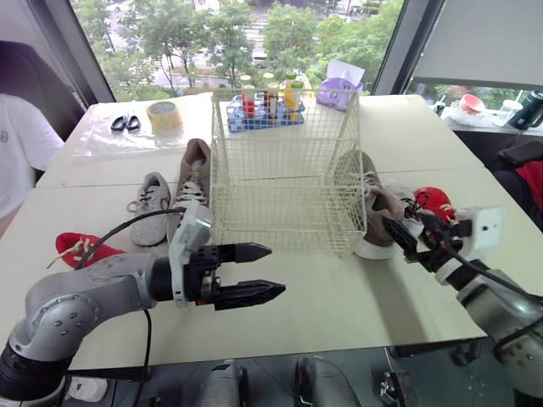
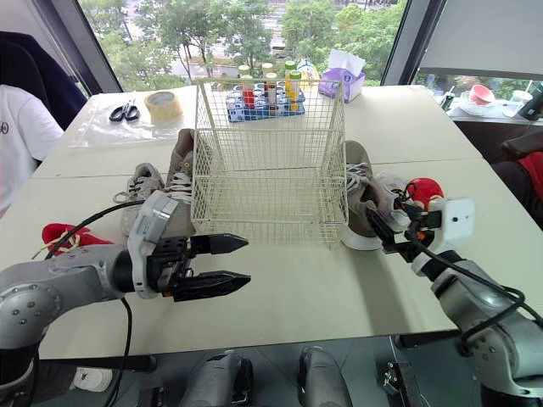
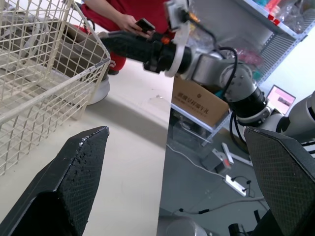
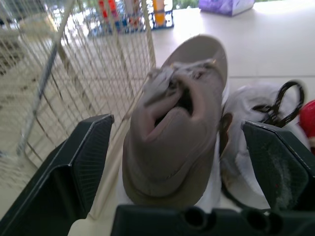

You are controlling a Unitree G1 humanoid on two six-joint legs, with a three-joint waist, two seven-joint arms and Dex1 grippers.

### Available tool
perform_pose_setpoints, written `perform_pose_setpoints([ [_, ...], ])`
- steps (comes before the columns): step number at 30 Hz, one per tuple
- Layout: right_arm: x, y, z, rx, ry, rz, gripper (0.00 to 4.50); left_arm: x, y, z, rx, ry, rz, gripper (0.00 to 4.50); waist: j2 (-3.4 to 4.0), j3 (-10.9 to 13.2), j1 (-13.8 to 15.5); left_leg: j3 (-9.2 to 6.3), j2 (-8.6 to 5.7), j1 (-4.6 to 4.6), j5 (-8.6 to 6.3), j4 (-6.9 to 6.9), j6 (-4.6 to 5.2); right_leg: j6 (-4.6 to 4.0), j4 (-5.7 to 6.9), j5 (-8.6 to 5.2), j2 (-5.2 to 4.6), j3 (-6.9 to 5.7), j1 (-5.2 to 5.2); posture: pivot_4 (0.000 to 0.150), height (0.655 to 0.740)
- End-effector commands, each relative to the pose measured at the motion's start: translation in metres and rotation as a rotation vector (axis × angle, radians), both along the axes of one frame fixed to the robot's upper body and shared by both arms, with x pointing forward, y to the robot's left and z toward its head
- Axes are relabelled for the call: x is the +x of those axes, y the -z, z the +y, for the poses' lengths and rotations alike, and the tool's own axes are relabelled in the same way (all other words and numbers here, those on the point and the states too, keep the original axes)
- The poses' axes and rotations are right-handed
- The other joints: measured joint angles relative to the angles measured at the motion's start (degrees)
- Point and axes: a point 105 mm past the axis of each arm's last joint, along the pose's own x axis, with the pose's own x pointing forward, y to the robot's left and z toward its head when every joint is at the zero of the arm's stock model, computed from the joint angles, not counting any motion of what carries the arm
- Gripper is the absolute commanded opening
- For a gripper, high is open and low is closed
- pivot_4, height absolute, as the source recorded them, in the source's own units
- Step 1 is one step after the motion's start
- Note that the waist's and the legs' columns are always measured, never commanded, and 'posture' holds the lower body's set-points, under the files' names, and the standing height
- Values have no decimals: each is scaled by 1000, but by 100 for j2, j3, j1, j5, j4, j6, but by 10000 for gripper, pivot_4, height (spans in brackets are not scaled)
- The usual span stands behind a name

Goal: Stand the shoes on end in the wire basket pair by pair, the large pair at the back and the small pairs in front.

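The empty white wire basket (image 1: 280, 170) stands mid-table. Left of it lie a large taupe shoe (image 1: 193, 180), a small grey-white shoe (image 1: 150, 197) and a red shoe (image 1: 81, 248). On its right lie the other taupe shoe (image 4: 177, 123), a small white shoe (image 1: 409, 200) and a red shoe (image 1: 436, 202). My left gripper (image 1: 277, 270) hovers open and empty in front of the basket's front left corner. My right gripper (image 1: 405, 227) is open just short of the right taupe shoe's heel, its fingers (image 4: 74, 167) flanking the shoe without touching it.
At the back of the table are scissors (image 1: 125, 123), a tape roll (image 1: 164, 116), a blue rack of bottles (image 1: 265, 106) and a purple tissue box (image 1: 339, 89). A person in white (image 1: 17, 153) sits at the left. A person in red (image 3: 123, 12) is beyond the right side.
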Motion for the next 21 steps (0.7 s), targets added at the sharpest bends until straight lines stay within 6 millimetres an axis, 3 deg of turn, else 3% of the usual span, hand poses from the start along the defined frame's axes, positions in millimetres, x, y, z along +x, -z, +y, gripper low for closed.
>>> perform_pose_setpoints([
  [1, 7, -4, 2, -9, -7, -40, 45000, -4, -5, 0, 1, 2, -36, 44882, 0, 0, 3, 0, 0, 0, 0, 0, 0, 0, 0, 0, -1, 0, 0, 1500, 7400],
  [8, 28, 16, 2, -86, -3, -12, 45000, -4, -3, 0, 17, -14, -39, 44882, 0, 0, -2, 0, -2, -1, 0, 0, 0, -5, -1, 4, -2, 0, 0, 1500, 7400],
  [12, 33, 22, -3, -123, 43, -11, 31987, -2, -2, 2, 27, -25, -41, 45000, -1, -1, -5, 0, -1, 2, 0, 0, 0, -5, 1, 3, 0, 0, 2, 1500, 7400],
  [15, 32, 24, -4, -125, 60, -9, 17194, -2, -2, 3, 30, -26, -40, 45000, -5, -4, -4, 1, -1, 8, 0, 0, 0, 0, 1, 1, 0, 1, 8, 1500, 7400],
  [18, 28, 21, -3, -113, 83, -22, 5639, 0, -3, 3, 29, -23, -42, 45000, -13, -9, -3, 1, -1, 15, 0, 0, 0, 0, 1, 0, -1, 1, 14, 1500, 7400],
  [19, 28, 16, -3, -104, 96, -36, 2930, 1, -4, 3, 27, -22, -42, 45000, -13, -9, 1, 1, -1, 15, 0, 0, 0, 0, 1, 0, -1, 1, 14, 1500, 7400],
  [21, 27, 0, -2, -99, 121, -91, 2277, 3, -7, 4, 10, -18, -39, 45000, -13, -9, 8, 0, -2, 14, 0, 0, 0, -2, 1, 1, -2, 1, 14, 1500, 7400],
])
